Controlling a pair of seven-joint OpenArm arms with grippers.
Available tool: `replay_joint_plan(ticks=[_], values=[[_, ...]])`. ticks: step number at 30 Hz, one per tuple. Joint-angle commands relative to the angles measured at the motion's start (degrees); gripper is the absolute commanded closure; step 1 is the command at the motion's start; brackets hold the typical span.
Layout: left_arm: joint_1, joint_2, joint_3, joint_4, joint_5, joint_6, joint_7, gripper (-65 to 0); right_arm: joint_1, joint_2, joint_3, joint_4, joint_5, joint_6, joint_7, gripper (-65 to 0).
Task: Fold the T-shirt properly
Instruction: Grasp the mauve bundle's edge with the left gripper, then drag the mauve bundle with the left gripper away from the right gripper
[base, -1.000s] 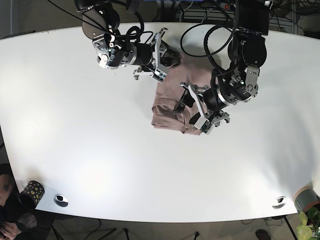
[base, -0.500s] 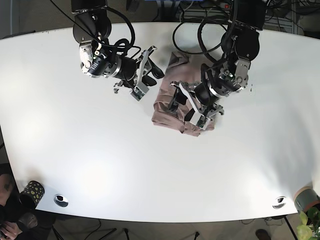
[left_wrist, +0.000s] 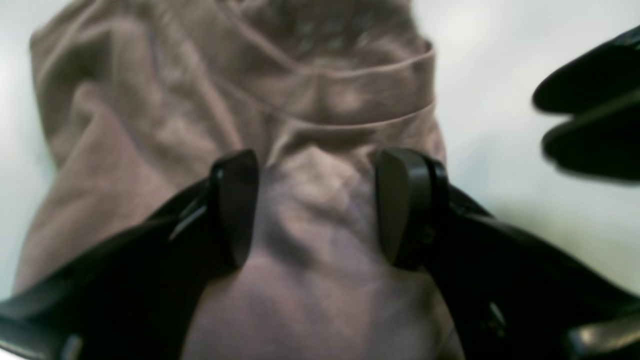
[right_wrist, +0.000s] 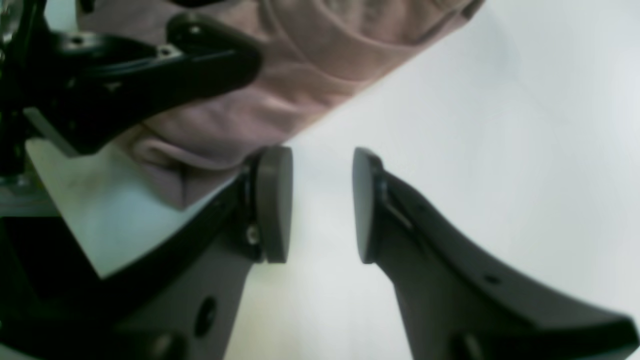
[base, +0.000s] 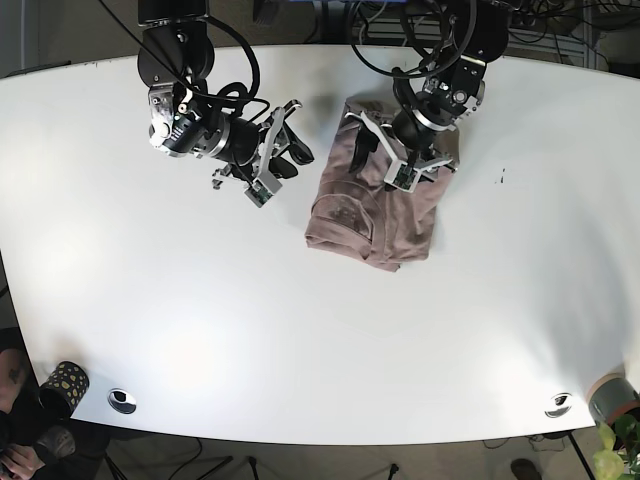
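The pinkish-brown T-shirt (base: 368, 213) lies folded in a wrinkled bundle on the white table (base: 150, 300), right of centre. My left gripper (base: 379, 158) hovers over the shirt's far end, open, with fabric showing between its fingers but not pinched. In the left wrist view, the left gripper (left_wrist: 320, 210) stands partly open over the shirt (left_wrist: 165, 100). My right gripper (base: 291, 158) is mostly shut and empty, just left of the shirt, off the cloth. In the right wrist view, the right gripper (right_wrist: 320, 205) is over bare table beside the shirt's edge (right_wrist: 310, 75).
A patterned cup (base: 66, 381) stands at the front left corner and a plant pot (base: 612, 398) at the front right. Two round fittings (base: 122, 400) (base: 558, 405) sit near the front edge. Cables hang behind the table's far edge.
My left gripper has moved from the shirt's near right side up to its far end. My right gripper has drawn back left, off the shirt. The shirt's near end now lies uncovered.
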Motion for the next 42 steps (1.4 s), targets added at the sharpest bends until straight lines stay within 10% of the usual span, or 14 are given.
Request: replay_joint_plan(ticks=[1,42], values=[[-0.5,-0.6,-0.15,-3.69,-0.17,0.32,-2.2,-35.6,0.53,0.23,0.18,1.22,1.1,0.36,1.24,-18.9],[0.38,-3.14,-5.51,1.76,-0.17,0.24,-7.13,-35.1,0.62,0.23,0.18,1.31,1.1,0.36,1.24,-18.9]])
